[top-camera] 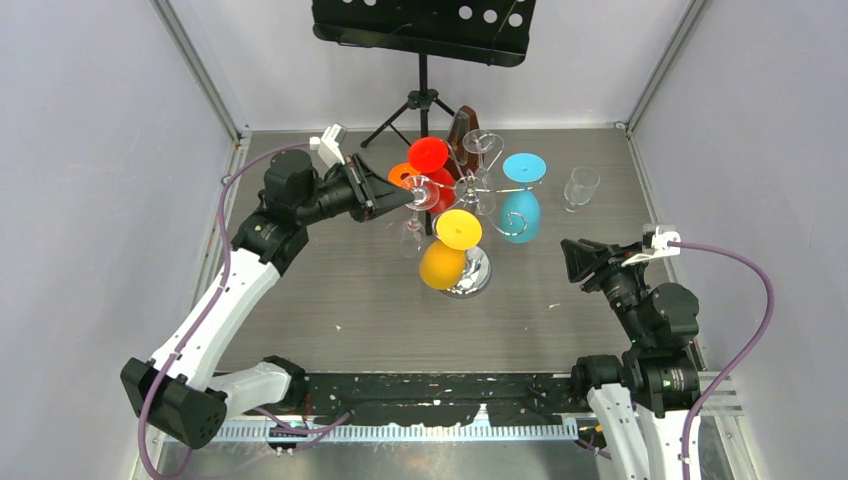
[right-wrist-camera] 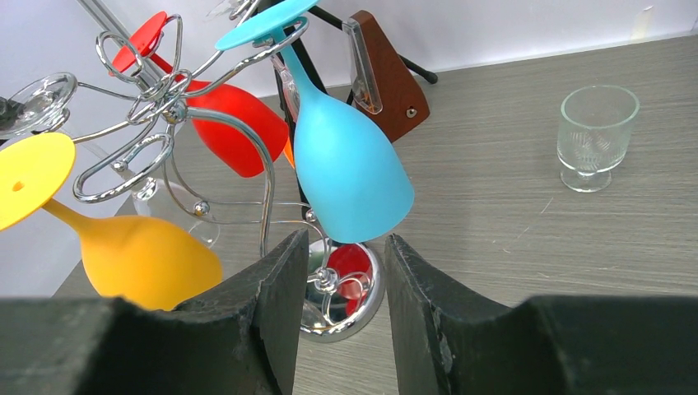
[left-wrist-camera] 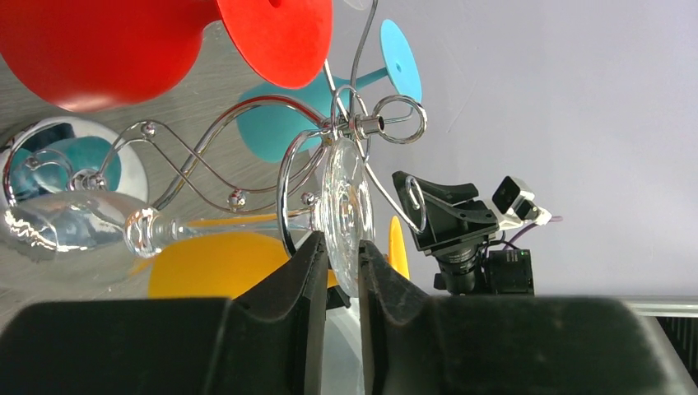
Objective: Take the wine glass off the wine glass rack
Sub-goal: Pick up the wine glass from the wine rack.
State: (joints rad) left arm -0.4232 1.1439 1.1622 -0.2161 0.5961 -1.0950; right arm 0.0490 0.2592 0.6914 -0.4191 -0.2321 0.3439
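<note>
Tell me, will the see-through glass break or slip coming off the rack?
Probably fragile: the clear wine glass has a thin stem. Maybe slippery: the left pincer pinches only its smooth foot. It might catch on the curly wire rack.

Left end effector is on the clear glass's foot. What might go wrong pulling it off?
The left end effector pinches the clear wine glass by its foot's edge only; the bowl could twist it loose. Its stem sits in a curled arm of the wine glass rack, so a crooked pull may snag. The red glass hangs close and could be knocked.
</note>
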